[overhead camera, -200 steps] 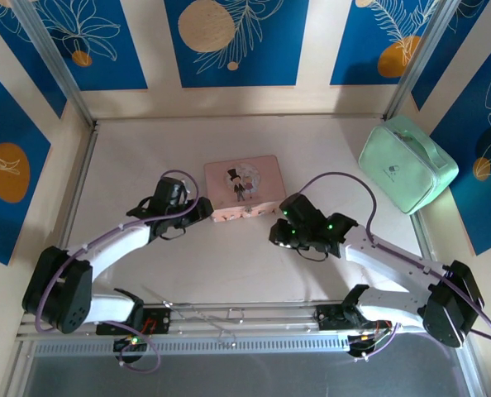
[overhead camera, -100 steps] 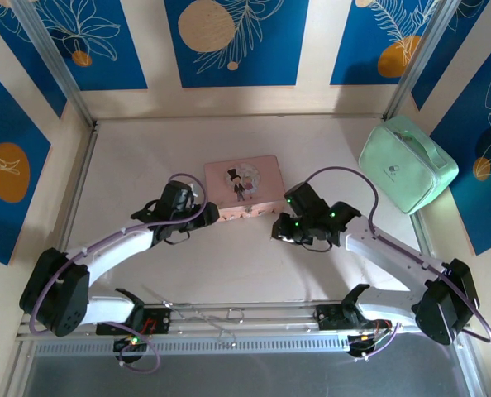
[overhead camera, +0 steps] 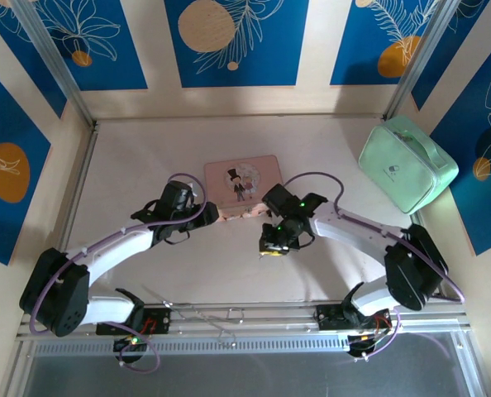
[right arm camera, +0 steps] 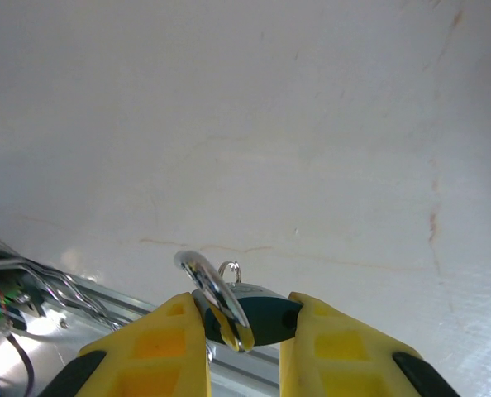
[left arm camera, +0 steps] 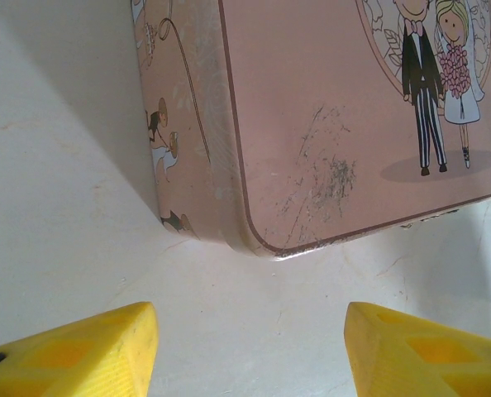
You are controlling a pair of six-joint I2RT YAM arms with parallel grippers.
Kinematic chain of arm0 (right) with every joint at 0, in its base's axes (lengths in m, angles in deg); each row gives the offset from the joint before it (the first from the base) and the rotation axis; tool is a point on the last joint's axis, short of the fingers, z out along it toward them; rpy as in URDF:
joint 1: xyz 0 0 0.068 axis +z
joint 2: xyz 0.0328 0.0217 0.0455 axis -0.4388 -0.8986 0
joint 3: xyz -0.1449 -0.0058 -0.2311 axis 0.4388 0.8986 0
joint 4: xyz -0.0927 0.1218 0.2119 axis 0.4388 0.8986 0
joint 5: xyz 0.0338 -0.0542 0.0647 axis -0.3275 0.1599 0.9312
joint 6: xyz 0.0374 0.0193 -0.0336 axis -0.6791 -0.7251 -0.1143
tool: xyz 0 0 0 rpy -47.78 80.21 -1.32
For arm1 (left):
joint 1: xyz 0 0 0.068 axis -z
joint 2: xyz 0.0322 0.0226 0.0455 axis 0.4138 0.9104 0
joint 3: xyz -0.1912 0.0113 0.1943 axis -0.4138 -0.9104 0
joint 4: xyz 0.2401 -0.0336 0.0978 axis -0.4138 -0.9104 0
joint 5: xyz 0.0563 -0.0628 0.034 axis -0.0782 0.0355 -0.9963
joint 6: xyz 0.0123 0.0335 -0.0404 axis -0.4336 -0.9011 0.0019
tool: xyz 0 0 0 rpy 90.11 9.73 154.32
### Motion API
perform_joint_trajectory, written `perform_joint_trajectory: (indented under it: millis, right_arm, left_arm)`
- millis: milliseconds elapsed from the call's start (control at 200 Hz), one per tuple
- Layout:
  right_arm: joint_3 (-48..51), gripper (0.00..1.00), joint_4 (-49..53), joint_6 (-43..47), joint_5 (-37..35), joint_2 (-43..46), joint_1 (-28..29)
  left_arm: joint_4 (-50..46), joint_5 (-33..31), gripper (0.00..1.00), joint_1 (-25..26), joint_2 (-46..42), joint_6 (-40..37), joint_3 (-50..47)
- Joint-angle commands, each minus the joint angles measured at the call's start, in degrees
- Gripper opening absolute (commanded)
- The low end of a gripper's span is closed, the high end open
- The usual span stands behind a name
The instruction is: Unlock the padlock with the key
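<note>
The right arm has swung in toward the centre, bringing the right gripper (overhead camera: 274,246) just in front of the box (overhead camera: 241,178); the left arm has barely shifted. The right gripper is clamped on the padlock (right arm camera: 258,321), held above the table. Unlocking looks still to do; I cannot tell whether the shackle is free. The left gripper (left arm camera: 250,343) hangs wide open and empty by the box corner.

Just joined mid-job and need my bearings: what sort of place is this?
Probably a robot test booth, not a home: a white table boxed in by printed blue wall panels and metal frame posts, with props like a pink tin and a mint case.
</note>
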Motion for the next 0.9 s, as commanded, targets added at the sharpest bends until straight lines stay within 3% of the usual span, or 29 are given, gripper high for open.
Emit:
perform_joint_trajectory:
  millis: [0, 190, 540, 725, 895]
  right_arm:
    - [-1.3, 0.08, 1.5, -0.4, 4.4, -2.6, 2.3]
    - [-2.1, 0.14, 0.9, -1.1, 3.8, -8.3, 4.0]
    - [-5.1, 0.54, 0.4, 0.1, 0.7, -11.5, 2.7]
    - [-8.2, 0.57, 4.8, 1.1, -4.7, -6.2, 2.4]
    - [-10.1, 0.63, 8.3, 1.7, -15.7, 6.7, 2.6]
  left_arm:
    - [-0.6, -1.0, 0.61, 0.2, -0.8, 0.0, 0.3]
    - [-0.6, -1.4, 0.61, 0.2, -0.8, -0.4, 0.5]
    - [-1.6, -1.4, 0.61, 0.2, -1.5, -0.6, 1.0]
    - [-2.7, -1.7, 0.61, 0.1, -3.0, -0.8, 1.3]
    - [-7.9, -3.9, 0.62, -0.1, -4.9, -3.8, 5.5]
